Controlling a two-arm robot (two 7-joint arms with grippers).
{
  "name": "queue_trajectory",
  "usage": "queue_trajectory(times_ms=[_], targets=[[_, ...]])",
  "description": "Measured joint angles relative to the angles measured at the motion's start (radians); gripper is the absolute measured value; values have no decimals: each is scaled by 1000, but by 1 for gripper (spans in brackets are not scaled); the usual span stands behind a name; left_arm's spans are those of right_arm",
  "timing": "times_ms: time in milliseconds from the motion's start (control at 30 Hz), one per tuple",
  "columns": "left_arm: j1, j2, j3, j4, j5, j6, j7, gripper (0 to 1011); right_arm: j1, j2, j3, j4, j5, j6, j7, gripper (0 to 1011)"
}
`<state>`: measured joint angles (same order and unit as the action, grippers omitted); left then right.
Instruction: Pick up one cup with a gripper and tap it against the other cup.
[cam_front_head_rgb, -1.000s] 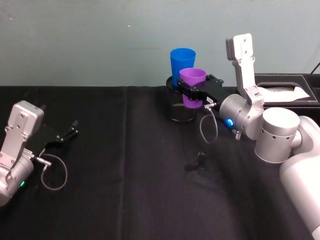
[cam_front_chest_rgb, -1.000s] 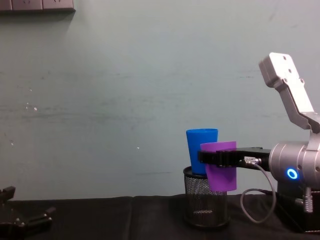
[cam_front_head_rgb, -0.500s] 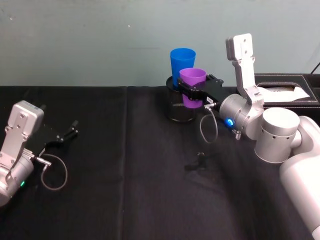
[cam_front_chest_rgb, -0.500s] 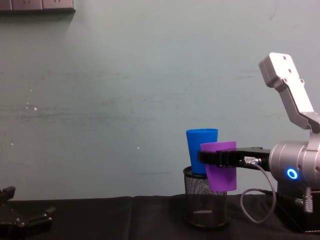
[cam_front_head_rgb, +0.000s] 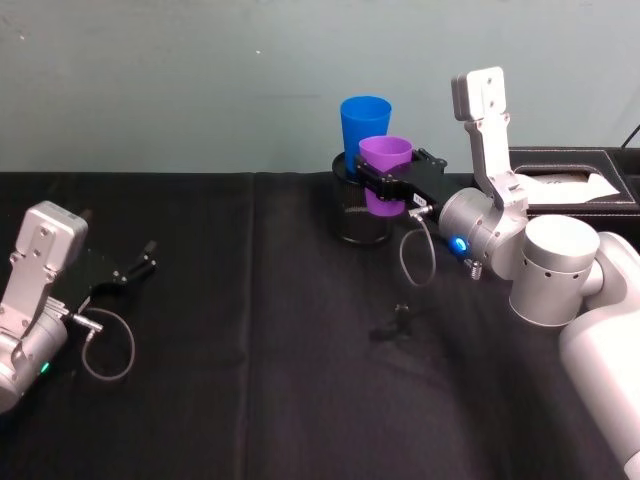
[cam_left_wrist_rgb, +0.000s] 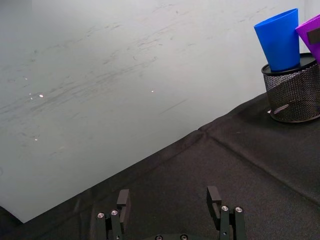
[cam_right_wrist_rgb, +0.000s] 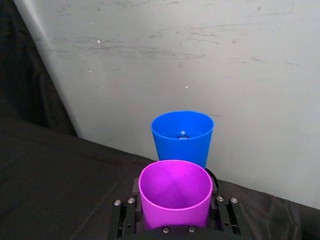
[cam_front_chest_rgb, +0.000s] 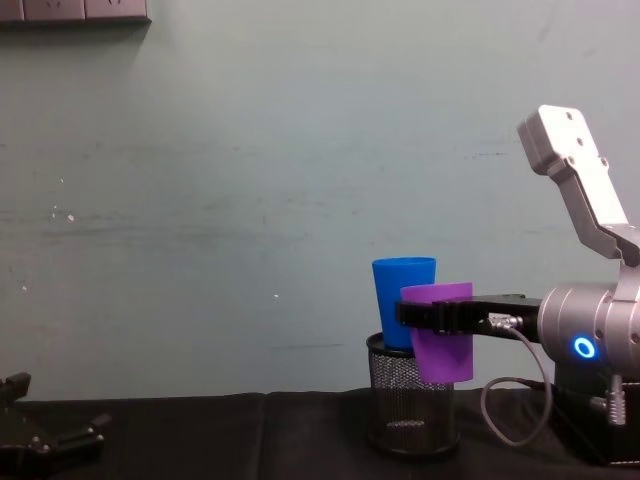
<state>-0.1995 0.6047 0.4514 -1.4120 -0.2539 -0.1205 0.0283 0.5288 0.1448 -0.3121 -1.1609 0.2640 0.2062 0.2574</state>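
Observation:
The purple cup (cam_front_head_rgb: 383, 170) (cam_right_wrist_rgb: 175, 195) (cam_front_chest_rgb: 441, 340) hangs in the air, upright, with my right gripper (cam_front_head_rgb: 384, 183) (cam_right_wrist_rgb: 175, 222) (cam_front_chest_rgb: 436, 315) shut on it. It sits right beside the blue cup (cam_front_head_rgb: 364, 125) (cam_right_wrist_rgb: 182, 136) (cam_front_chest_rgb: 403, 299) (cam_left_wrist_rgb: 279, 39), which stands on a black wire-mesh pot (cam_front_head_rgb: 358, 215) (cam_front_chest_rgb: 410, 408) (cam_left_wrist_rgb: 294, 92). I cannot tell whether the two cups touch. My left gripper (cam_front_head_rgb: 138, 265) (cam_left_wrist_rgb: 167, 202) rests open and idle at the table's left side.
A black box with white stitching (cam_front_head_rgb: 572, 180) sits at the back right behind my right arm. A small dark object (cam_front_head_rgb: 400, 322) lies on the black cloth near the middle. A pale wall runs close behind the pot.

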Motion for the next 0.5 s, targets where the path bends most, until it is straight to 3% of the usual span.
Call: queue_trajectory(times_ms=[500], targets=[[0, 0, 0, 0, 0, 0, 0, 1000, 0, 0, 0, 0, 0, 0, 0, 723]])
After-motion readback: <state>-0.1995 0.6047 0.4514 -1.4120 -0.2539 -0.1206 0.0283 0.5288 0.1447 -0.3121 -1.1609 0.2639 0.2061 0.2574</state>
